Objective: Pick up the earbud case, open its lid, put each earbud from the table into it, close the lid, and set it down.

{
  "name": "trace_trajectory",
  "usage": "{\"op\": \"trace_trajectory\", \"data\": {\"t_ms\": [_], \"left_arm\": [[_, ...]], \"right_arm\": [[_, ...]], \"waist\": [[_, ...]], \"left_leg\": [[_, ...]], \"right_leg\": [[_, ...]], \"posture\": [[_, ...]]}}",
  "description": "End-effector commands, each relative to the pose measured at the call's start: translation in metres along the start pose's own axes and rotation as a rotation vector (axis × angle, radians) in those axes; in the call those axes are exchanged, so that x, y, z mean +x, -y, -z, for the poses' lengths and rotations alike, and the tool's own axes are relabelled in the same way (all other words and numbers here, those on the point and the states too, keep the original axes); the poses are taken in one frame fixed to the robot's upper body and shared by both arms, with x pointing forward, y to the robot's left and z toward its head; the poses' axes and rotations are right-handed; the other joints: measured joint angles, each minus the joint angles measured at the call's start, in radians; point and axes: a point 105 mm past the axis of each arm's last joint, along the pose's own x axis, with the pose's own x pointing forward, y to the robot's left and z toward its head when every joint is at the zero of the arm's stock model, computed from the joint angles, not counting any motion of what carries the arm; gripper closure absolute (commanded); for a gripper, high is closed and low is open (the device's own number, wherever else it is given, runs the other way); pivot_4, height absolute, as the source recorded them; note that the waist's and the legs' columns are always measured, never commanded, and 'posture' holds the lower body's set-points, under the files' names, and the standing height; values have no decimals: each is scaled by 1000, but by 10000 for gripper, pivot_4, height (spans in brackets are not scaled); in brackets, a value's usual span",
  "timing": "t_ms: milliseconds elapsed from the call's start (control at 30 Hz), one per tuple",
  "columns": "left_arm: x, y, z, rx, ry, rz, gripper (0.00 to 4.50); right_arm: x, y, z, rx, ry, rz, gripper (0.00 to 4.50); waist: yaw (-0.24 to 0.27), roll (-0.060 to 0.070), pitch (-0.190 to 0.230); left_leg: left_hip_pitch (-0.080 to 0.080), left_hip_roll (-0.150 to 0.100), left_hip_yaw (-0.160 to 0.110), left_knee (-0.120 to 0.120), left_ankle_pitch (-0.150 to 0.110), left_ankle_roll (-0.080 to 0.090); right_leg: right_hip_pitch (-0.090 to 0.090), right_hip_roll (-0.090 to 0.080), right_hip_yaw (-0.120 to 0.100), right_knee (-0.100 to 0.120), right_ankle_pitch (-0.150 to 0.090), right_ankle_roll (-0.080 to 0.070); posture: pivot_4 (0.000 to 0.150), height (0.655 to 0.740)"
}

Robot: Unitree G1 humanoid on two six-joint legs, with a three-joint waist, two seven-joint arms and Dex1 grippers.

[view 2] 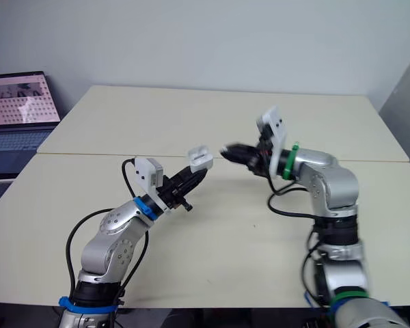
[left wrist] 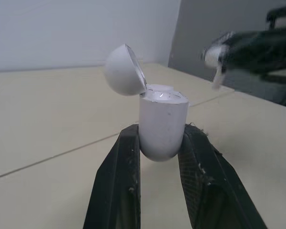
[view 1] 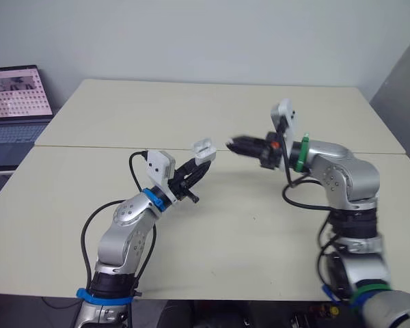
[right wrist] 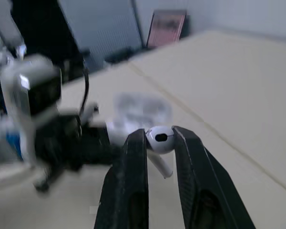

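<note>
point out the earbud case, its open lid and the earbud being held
earbud case [left wrist: 163, 124], left wrist view, front of its rounded body
lid [left wrist: 123, 71], left wrist view, outer dome of the flipped-open lid
earbud [right wrist: 160, 137], right wrist view, its rounded head

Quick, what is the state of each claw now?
Left claw: closed on the case, lid open.
Right claw: closed on an earbud.
</note>
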Motion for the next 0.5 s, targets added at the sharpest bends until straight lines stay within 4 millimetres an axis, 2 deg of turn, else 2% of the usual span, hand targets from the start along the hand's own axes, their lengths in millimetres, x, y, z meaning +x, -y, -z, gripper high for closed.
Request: {"op": "trace_trajectory", "data": {"t_ms": [33,200,500], "left_arm": [[10,0,-16,28,69,-5,37761],[18,0,-22,31,85,9,37761],[20,4,-25,35,89,28,37761]], "right_arm": [[2,-2,-21,87,152,116,41019],[13,-11,-12,199,187,135,41019],[26,-23,0,222,170,107,41019]], "waist": [[7,0,0],[7,0,0],[-5,0,0]], "left_leg": [[-1,0,0,0,0,0],[-6,-1,4,2,0,0],[-6,1,3,2,0,0]], "right_leg": [[-1,0,0,0,0,0],[-4,-2,2,-2,1,1],[-5,0,2,-1,1,1]], "posture": [[1500,7400],[1500,7400],[1500,7400]]}}
